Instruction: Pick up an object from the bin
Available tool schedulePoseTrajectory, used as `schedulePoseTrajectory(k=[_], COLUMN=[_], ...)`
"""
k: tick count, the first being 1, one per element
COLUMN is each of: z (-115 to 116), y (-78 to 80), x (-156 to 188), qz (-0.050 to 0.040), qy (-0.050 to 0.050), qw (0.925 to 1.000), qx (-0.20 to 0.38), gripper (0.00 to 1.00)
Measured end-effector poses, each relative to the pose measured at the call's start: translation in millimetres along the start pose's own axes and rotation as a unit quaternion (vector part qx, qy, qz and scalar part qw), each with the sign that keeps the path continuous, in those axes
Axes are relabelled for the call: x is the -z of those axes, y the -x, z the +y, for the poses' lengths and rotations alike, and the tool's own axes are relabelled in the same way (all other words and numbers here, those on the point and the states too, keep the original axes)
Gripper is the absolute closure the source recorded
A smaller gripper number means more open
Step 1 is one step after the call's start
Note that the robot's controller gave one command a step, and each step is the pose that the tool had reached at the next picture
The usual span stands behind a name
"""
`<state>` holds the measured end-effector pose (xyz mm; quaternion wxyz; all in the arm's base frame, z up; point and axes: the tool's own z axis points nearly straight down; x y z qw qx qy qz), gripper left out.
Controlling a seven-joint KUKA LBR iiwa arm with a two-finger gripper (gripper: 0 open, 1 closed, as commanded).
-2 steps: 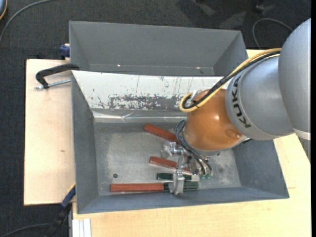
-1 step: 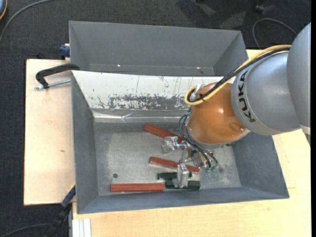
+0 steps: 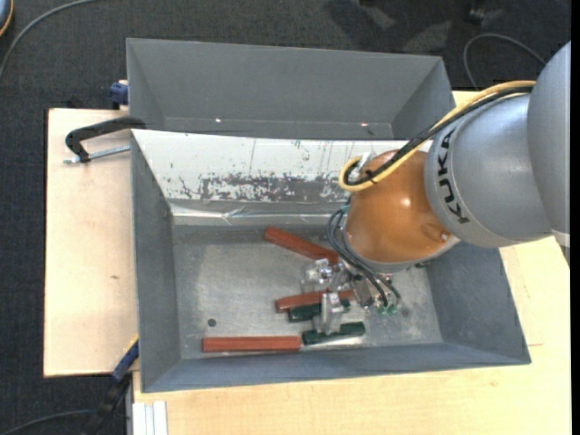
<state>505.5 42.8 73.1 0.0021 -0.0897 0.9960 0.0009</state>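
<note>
**Claw low in a small heap near the front wall**

The claw (image 3: 331,299) stood down in the bin (image 3: 154,270), on a small heap. A short red-brown bar (image 3: 299,304) lay just left of it and a dark green bar (image 3: 333,333) just in front, close to the front wall. A slanted red-brown bar (image 3: 292,240) lay behind-left and a long red-brown bar (image 3: 252,343) front-left. Further left the floor was free. The orange cover (image 3: 390,220) hid the heap's right part. Whether the claw was open or closed, I could not tell.

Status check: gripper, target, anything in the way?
Gripper down among sticks, right of bin. Nearest: short red stick, green stick. Long red stick apart, front.
</note>
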Motion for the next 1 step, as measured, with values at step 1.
schedulePoseTrajectory(k=[1], z=[1.9], y=[30.7], x=[188.8], qz=[-0.0056], qy=[-0.001], qw=[0.9995], qx=[0.030], gripper=[1.00])
